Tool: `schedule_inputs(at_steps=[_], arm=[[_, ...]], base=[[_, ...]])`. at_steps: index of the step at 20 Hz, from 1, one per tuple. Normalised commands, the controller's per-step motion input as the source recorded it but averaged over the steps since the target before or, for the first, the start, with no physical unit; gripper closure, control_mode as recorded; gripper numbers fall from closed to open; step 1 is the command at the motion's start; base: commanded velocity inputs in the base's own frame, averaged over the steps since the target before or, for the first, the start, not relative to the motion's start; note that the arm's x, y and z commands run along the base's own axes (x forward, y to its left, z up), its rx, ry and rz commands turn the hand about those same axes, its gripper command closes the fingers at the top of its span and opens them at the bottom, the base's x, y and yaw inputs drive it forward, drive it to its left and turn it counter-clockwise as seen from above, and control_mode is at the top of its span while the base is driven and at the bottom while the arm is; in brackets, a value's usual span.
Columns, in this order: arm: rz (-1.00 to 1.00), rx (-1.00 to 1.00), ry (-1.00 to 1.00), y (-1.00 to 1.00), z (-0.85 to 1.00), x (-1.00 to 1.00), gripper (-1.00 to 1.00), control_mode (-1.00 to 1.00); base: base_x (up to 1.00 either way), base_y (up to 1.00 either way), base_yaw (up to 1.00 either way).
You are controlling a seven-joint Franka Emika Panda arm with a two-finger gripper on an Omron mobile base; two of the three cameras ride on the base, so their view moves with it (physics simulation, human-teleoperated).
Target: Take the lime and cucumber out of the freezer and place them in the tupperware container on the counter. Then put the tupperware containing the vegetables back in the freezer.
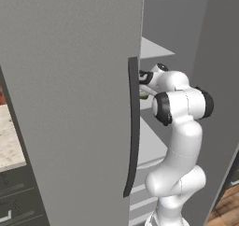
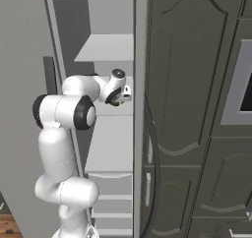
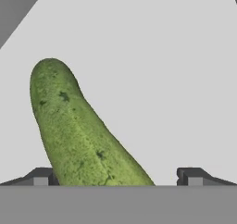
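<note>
Pale grey freezer shelf (image 3: 176, 79) — cucumber (image 3: 78, 130) lying on it.

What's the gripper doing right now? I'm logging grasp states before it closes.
Gripper: open, holding nothing; the cucumber lies between its fingertips, nearer one side.

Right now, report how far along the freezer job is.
Done: the freezer door stands open and the arm reaches onto a shelf. In hand: the open gripper straddles the cucumber, one end lying between its fingertips, not yet gripped. Left: lifting the cucumber out, fetching the lime, filling the tupperware and returning it to the freezer.
</note>
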Motion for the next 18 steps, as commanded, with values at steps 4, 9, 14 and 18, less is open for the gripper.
schedule_inputs(at_steps=[4,9,14,18], arm=[[0.04,0.0,0.0,0.03,-0.26,0.02,-1.0,-1.0],[0.04,-0.01,0.0,0.18,-0.38,0.0,-1.0,-1.0],[0.03,-0.04,0.0,0.34,-0.47,0.0,1.0,-1.0],[0.01,-0.04,0.0,0.25,-0.37,0.01,1.0,-1.0]], base=[[0.0,0.0,0.0],[0.0,0.0,0.0],[0.0,0.0,0.0],[0.0,0.0,0.0]])
